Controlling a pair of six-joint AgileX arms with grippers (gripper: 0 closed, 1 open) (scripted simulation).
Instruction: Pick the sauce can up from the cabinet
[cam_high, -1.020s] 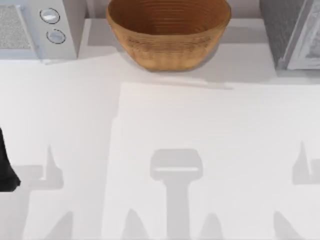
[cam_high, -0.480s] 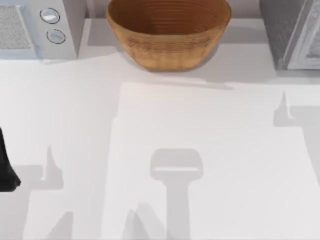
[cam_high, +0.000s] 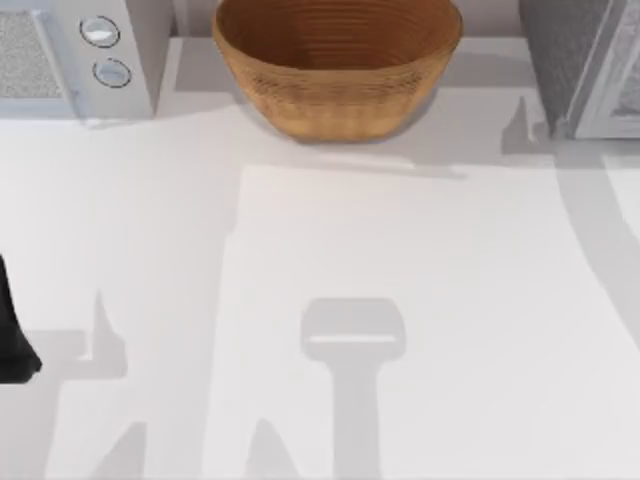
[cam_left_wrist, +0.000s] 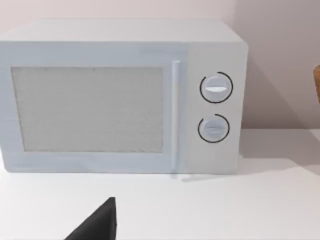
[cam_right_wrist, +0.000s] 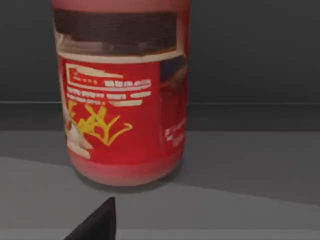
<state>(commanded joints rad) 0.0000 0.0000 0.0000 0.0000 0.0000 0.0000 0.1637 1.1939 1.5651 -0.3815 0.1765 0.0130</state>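
The sauce can (cam_right_wrist: 122, 95) stands upright on a dark grey shelf, close before the right wrist camera. The cabinet (cam_high: 585, 65) sits at the top view's upper right corner. Whether either arm's jaws are open cannot be told.

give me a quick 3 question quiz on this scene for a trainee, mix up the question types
1. True or false: the sauce can stands upright on a dark surface in the right wrist view.
2. Multiple choice: in the top view, what sits between the microwave and the cabinet? A) a woven basket B) a metal pot C) a stack of plates
3. Fill in: the microwave front in the left wrist view carries ___ round knobs.

Key
1. True: it stands upright on a dark grey surface.
2. A: the woven basket sits at the table's far edge.
3. Two, one above the other, beside the mesh panel.
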